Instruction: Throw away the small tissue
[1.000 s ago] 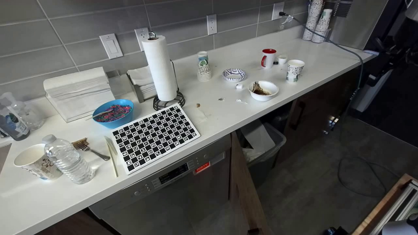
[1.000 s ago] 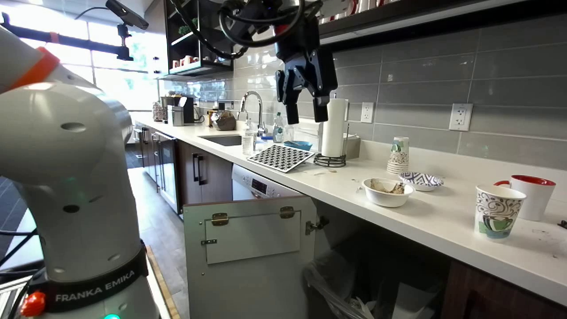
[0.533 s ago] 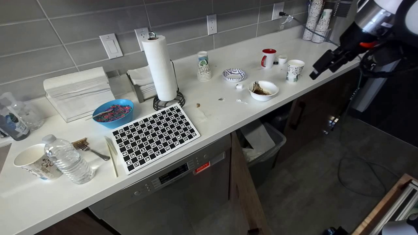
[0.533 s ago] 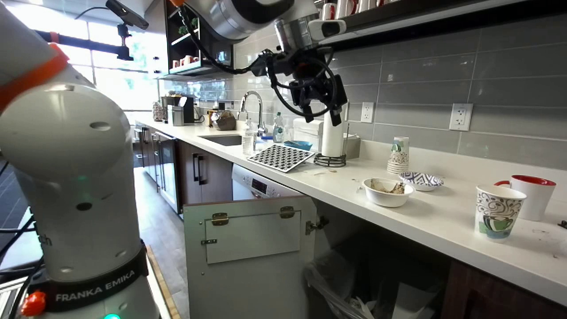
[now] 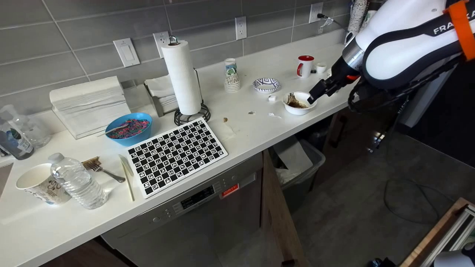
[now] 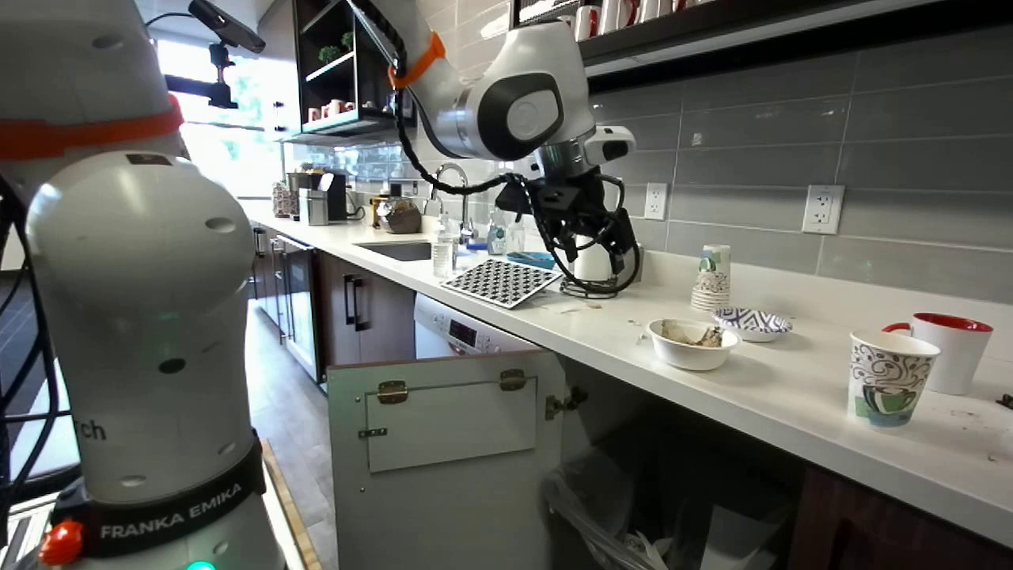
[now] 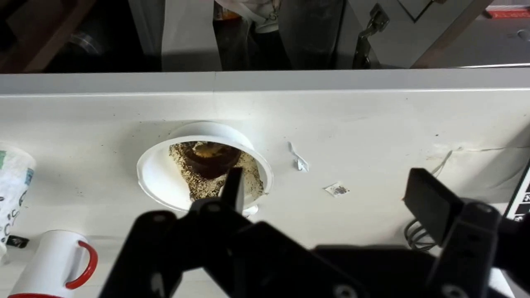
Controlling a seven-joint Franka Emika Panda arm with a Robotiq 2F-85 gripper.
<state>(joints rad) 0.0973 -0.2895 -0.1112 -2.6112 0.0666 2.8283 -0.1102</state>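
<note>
Two small scraps lie on the white counter; I cannot tell which is the tissue. One is a thin twisted white scrap, seen in the wrist view (image 7: 299, 160) and in an exterior view (image 5: 274, 115). The other is a small flat white scrap with a dark stain (image 7: 337, 189), also in an exterior view (image 5: 251, 112). My gripper (image 7: 326, 178) is open and empty above the counter, its fingers to either side of both scraps in the wrist view. It also shows in both exterior views (image 5: 316, 95) (image 6: 595, 260). The lined bin (image 5: 318, 157) stands below in an open cabinet.
A white bowl with dark food remains (image 7: 159, 167) lies beside the left finger. A patterned bowl (image 5: 266, 85), a small white lump (image 5: 272, 98), a red-handled mug (image 5: 305, 68) and a cup stack (image 5: 232, 78) stand nearby. The cabinet door (image 6: 443, 507) hangs open.
My arm has come into the exterior view from the right and moved left and down until the gripper overlaps the white bowl there. The things on the counter have not moved.
</note>
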